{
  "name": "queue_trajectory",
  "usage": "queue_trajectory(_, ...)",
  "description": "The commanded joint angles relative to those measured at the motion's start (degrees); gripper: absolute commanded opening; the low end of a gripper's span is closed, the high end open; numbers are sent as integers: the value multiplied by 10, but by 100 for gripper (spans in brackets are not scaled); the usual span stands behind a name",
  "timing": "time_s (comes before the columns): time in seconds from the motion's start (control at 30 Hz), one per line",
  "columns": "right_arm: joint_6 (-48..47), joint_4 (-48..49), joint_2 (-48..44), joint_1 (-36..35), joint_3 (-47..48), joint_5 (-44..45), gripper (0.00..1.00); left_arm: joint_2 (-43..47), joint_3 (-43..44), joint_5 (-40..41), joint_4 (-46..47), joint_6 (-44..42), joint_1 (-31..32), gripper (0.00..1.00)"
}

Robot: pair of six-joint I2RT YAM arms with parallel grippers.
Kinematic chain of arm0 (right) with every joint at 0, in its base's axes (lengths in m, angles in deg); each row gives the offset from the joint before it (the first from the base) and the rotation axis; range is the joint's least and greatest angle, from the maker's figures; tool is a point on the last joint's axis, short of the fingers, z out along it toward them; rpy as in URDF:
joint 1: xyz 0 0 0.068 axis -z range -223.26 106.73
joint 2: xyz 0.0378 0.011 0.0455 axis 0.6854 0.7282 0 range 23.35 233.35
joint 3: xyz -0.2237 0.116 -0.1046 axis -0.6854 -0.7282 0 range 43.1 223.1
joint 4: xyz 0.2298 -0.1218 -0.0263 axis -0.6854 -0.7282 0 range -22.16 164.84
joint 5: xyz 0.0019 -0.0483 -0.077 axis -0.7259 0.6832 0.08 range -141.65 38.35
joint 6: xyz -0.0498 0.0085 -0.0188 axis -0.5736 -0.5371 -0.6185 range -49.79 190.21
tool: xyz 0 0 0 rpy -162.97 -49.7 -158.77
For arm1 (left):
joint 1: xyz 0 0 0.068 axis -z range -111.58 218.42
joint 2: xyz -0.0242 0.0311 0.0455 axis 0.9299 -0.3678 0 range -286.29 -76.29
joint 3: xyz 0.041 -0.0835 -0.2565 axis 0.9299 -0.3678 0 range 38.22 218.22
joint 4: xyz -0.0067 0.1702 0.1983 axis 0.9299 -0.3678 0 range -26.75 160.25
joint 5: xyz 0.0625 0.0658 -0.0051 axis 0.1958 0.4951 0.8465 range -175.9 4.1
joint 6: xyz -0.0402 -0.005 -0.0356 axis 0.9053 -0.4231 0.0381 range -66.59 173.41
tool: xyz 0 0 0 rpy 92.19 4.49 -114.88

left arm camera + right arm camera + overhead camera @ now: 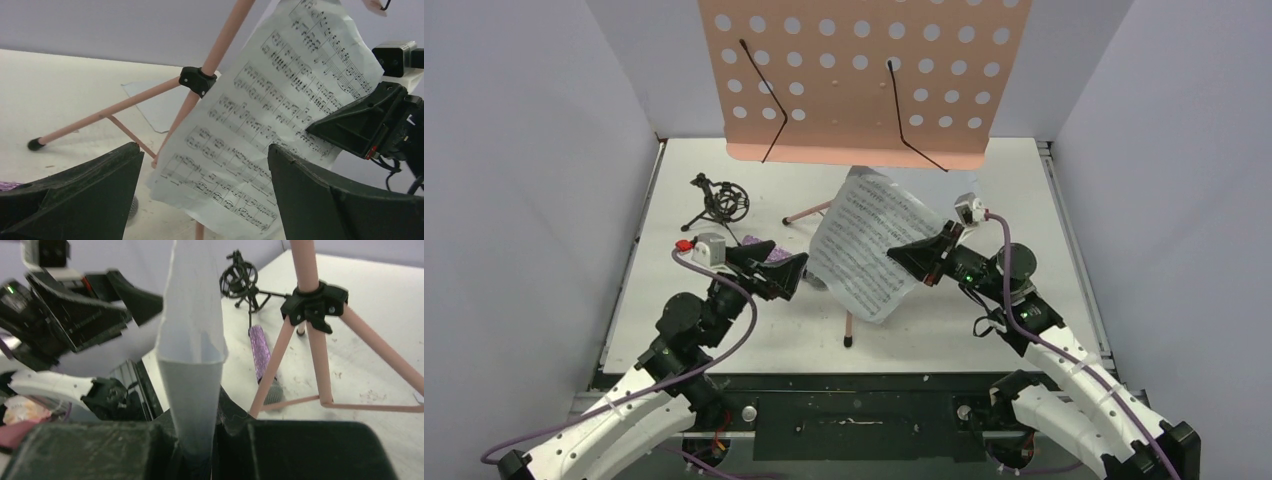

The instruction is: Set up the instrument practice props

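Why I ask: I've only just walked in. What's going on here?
The right gripper is shut on a sheet-music page, holding it up near the pink music stand, below its desk. The left gripper is open beside the page, holding nothing. The purple microphone lies on the table near the small black mic holder, not in it.

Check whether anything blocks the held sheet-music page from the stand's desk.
Nothing visible does: only open air lies between the sheet-music page in the right gripper and the perforated desk above it.
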Motion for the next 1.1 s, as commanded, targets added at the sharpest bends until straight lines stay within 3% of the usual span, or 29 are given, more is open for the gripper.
queue_trajectory(0.0,-101,-103,-1,-3,21,-77,5,-19,95,-27,-190,-140,-2,96)
queue_trajectory(0.27,-126,-99,6,-13,42,-189,5,-102,195,-280,-311,-208,-14,97)
queue_trajectory(0.43,-113,-77,14,-21,54,-235,5,-123,173,-441,-235,-166,-46,100)
queue_trajectory(0.67,-87,-37,14,-33,61,-237,5,-119,117,-560,-25,-50,-72,80)
queue_trajectory(0.73,-84,-31,20,-37,65,-237,5,-124,109,-570,4,-30,-72,68)
queue_trajectory(0.83,-82,-23,29,-41,70,-230,7,-139,110,-579,14,-20,-72,31)
queue_trajectory(0.93,-87,-33,42,-42,78,-219,19,-146,113,-578,16,-19,-72,6)
queue_trajectory(0.97,-88,-34,45,-42,79,-215,20,-144,110,-572,21,-19,-72,0)
queue_trajectory(1.0,-89,-43,46,-42,79,-201,25,-139,107,-562,26,-19,-72,0)
queue_trajectory(1.07,-92,-49,48,-42,77,-169,44,-126,94,-531,45,-13,-72,0)
